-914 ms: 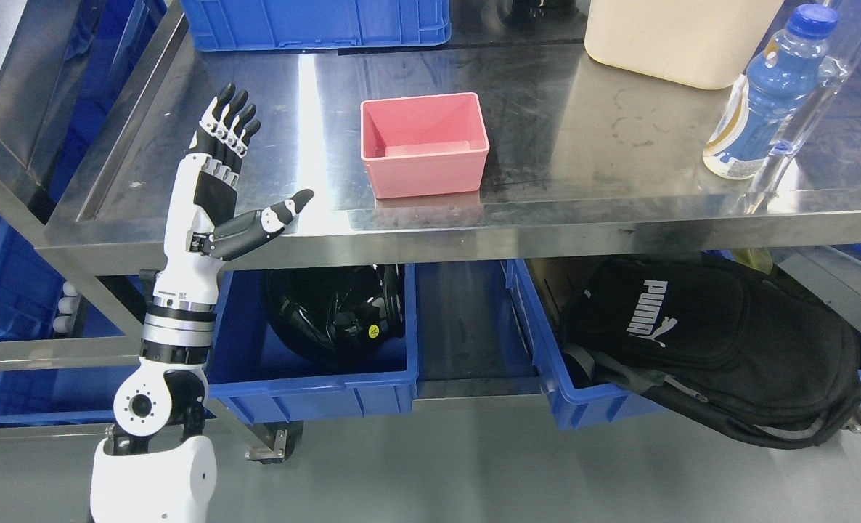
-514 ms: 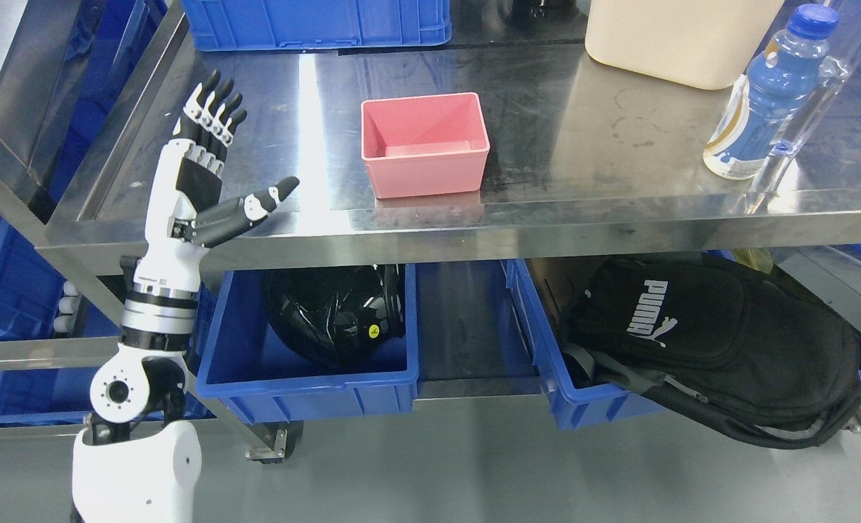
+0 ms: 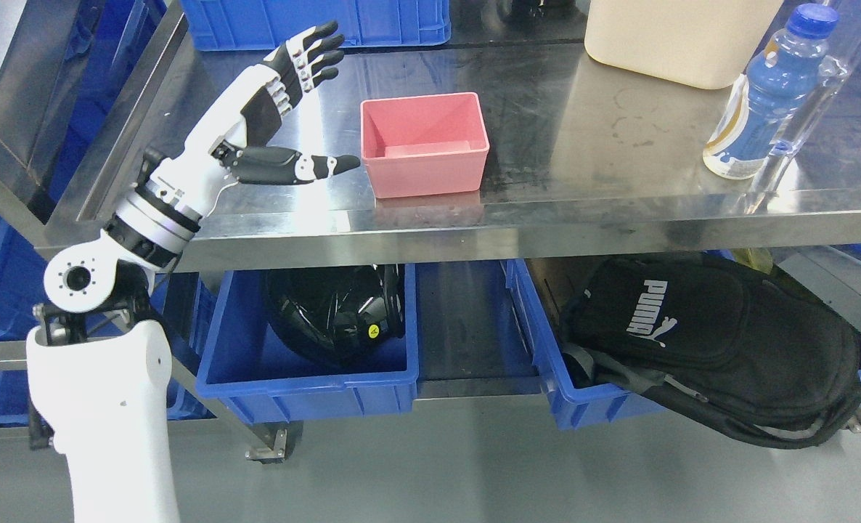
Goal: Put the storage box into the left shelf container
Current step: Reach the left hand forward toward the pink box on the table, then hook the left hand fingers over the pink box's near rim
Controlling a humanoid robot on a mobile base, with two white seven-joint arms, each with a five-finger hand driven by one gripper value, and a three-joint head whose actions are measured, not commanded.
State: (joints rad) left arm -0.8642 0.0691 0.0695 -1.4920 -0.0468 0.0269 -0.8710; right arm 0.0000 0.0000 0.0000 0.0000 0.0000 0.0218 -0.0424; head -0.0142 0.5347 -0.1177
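You are at the reach step: your left hand (image 3: 285, 109) hovers over the bench (image 3: 583, 167), fingers spread and holding nothing, thumb tip just beside the pink box (image 3: 425, 143). The box sits upright near the bench's front edge. Next, I judge, you must close around its left wall, then lower it into the blue bin (image 3: 307, 378) below. The black bag (image 3: 706, 349) reads "PUMA".

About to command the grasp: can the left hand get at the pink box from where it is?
Probably yes. The left hand is open just left of the pink box, thumb nearly at its side, and nothing lies between them on the steel table.
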